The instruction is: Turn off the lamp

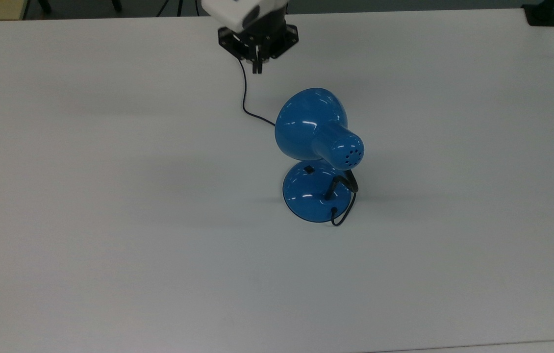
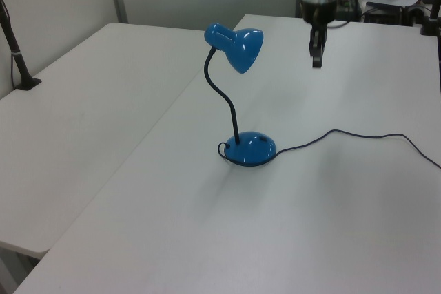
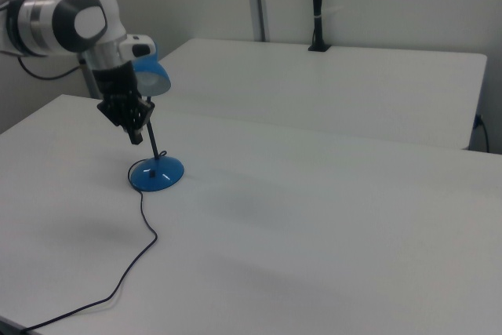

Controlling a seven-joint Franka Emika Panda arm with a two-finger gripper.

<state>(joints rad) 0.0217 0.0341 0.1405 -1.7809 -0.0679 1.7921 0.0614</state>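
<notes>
The blue lamp stands mid-table, its bell shade (image 1: 306,122) (image 2: 241,47) bent on a black gooseneck (image 2: 224,98) over the round base (image 1: 312,198) (image 2: 251,148) (image 3: 156,173). A small black switch (image 1: 309,169) sits on the base's far side in the top view. No bright patch shows on the table under the shade. My gripper (image 1: 257,68) (image 2: 316,61) (image 3: 136,136) hangs high above the table, well clear of the lamp. It points down, shut, with nothing held.
The lamp's black cord (image 1: 243,95) (image 2: 348,133) (image 3: 146,242) trails across the table (image 1: 110,220) under the gripper. A second table (image 2: 83,94) (image 3: 337,76) adjoins, with a black clamped post (image 2: 15,49) (image 3: 316,5). A black clamp (image 1: 541,14) sits at the top view's top right corner.
</notes>
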